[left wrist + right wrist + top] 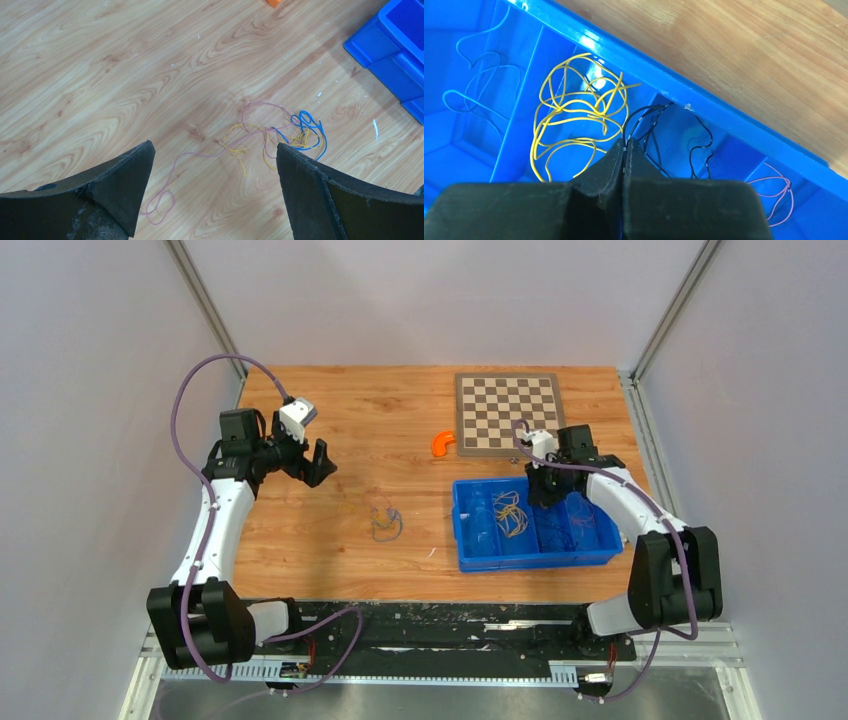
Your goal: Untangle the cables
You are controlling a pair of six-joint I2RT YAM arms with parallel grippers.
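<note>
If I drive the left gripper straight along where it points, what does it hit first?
Probably the loose tangle of wires on the table, lying just ahead of the open left gripper. Nothing else stands in the way, though depth is hard to judge.

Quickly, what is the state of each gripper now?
Left gripper: open, holding nothing.
Right gripper: shut on the black cable.
</note>
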